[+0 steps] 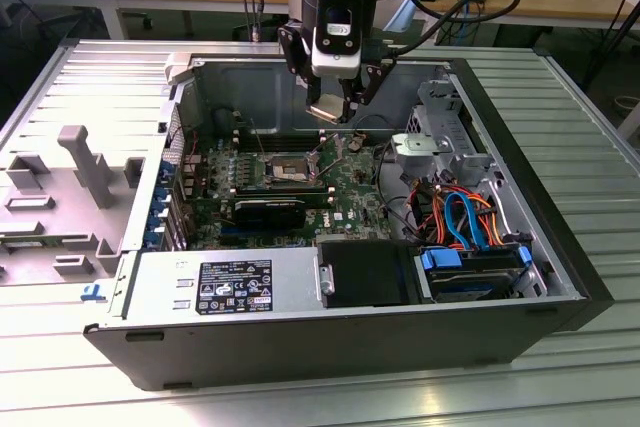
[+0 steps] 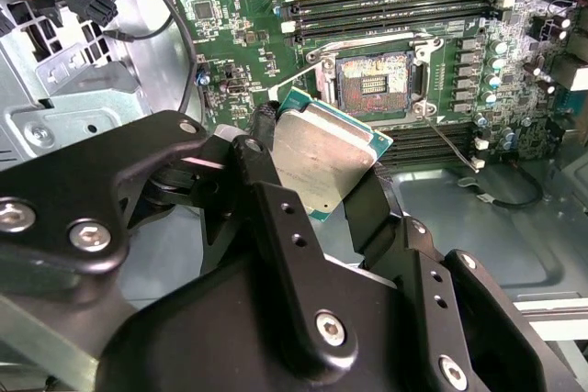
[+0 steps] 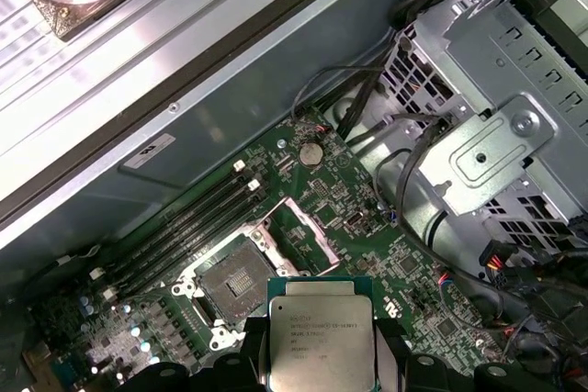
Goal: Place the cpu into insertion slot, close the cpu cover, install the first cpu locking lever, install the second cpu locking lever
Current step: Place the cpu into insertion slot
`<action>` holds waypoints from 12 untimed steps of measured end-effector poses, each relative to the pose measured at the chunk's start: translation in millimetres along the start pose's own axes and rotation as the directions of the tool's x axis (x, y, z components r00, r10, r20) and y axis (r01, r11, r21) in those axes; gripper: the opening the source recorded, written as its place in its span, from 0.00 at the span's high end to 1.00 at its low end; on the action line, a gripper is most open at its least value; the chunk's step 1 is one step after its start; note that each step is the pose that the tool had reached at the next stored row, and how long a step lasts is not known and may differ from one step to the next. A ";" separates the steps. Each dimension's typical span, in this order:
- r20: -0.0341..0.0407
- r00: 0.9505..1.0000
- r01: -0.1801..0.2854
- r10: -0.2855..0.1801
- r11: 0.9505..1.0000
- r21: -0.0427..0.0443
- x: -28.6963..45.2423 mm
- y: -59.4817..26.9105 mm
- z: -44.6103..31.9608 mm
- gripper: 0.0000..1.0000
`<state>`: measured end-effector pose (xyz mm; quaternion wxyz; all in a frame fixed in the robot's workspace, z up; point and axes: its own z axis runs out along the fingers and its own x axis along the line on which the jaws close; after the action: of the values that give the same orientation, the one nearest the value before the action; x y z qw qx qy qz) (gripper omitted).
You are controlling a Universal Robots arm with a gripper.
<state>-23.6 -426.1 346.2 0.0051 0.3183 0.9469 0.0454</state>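
My hand (image 1: 334, 104) is pinching the cpu (image 2: 322, 158) by its edges, up in the air near the open insertion slot (image 2: 375, 84). I think it is light, stiff and easy to hurt, so the sides are the best place to hold it.

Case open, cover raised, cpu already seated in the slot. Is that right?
Not quite. The cpu is not in the slot: the gripper holds it above the board, as the second wrist view shows. The case is open and the cover raised.
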 end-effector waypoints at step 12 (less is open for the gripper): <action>0.001 1.000 -0.011 0.011 1.000 0.000 -0.1 -0.1 0.0 0.45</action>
<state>-23.6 -426.2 346.2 0.0053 0.3236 0.9451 0.0454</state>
